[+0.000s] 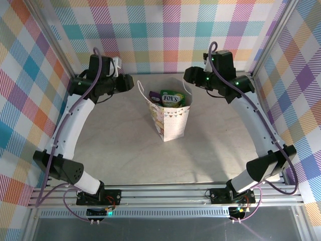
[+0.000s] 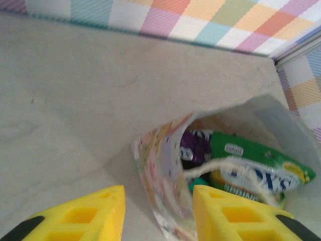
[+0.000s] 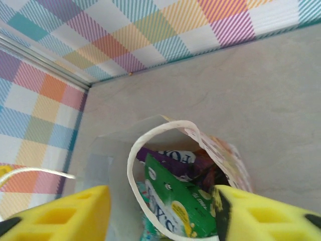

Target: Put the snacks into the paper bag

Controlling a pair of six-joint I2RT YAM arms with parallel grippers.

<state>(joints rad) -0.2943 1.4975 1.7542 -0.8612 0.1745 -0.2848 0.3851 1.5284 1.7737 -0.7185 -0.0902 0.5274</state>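
Seemingly near done: from above, the paper bag (image 1: 169, 120) stands upright in the middle of the table (image 1: 110, 150) with the snacks (image 1: 171, 98) inside, every packet in sight bagged. The left gripper (image 1: 131, 82) and right gripper (image 1: 189, 75) flank its far rim, just apart from it. Left wrist view: jaws apart and empty, the paper bag's open mouth just beyond, right of centre. Right wrist view: jaws apart and empty, the mouth beyond and between them

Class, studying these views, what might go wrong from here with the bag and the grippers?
The cord handle lies beside a finger of the left gripper; pulling away might snag it and tip the paper bag.
The green packet sits high in the bag under the open right gripper; a knock may spill it.
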